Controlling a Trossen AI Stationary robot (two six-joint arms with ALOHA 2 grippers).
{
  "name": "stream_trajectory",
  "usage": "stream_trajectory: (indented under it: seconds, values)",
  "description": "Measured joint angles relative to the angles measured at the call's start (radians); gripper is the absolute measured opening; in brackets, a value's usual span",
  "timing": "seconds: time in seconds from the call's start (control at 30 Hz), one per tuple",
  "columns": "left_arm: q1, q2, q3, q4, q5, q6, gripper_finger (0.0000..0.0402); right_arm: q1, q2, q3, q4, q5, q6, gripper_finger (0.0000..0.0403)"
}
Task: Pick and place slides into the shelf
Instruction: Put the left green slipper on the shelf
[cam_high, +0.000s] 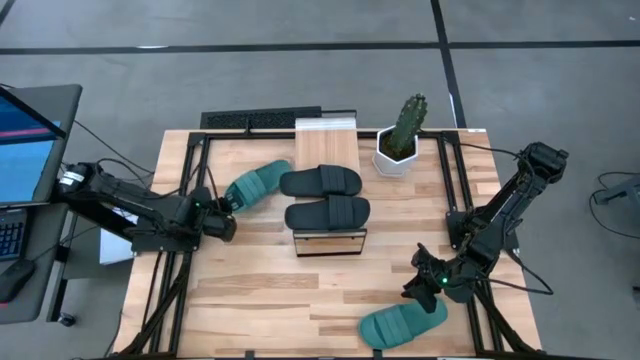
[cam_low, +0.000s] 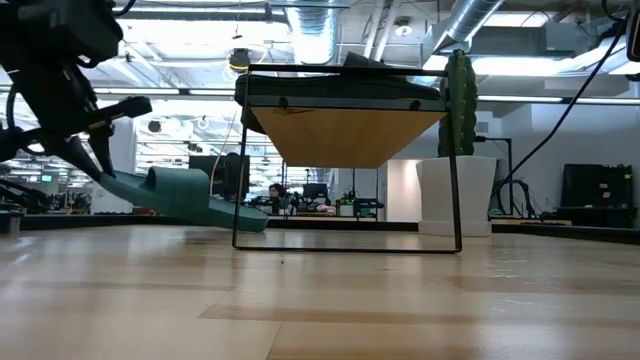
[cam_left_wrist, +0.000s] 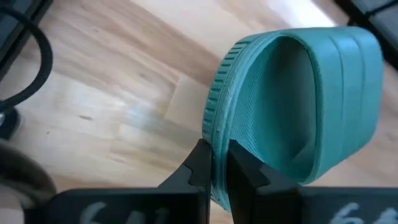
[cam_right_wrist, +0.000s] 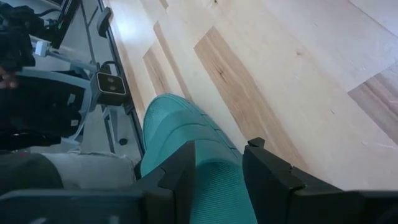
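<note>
Left teal slide (cam_high: 256, 185): its rim edge is pinched in the left gripper (cam_high: 222, 205) jaws, beside the shelf (cam_high: 328, 150).
Low view: it alone shows this slide raised off the surface (cam_high: 250, 290), tilted.
Long axis: runs diagonally from the gripper toward the shelf.
Right teal slide (cam_high: 402, 322): lies near the surface's front edge, long axis roughly crosswise; the right gripper (cam_high: 432, 290) jaws hover over one end, parted.
Black slides (cam_high: 322, 197): both lie crosswise on the shelf.

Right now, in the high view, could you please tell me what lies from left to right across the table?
Left gripper → teal rubbery slide it grips → two black slides on the light-wood shelf → potted green cactus.
</note>
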Motion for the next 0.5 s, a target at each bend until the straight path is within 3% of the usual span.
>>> stream_trajectory:
  seconds: [0.33,0.5]
  values:
    - [0.116,-0.132,0.0,0.005,-0.055,0.0,0.0008,0.0,0.0,0.0,-0.006,0.0,-0.055,0.0121]
    - [0.162,-0.203,0.014,-0.012,-0.14,0.009,0.0007,0.0,0.0,0.0,-0.006,0.001,-0.075,0.0121]
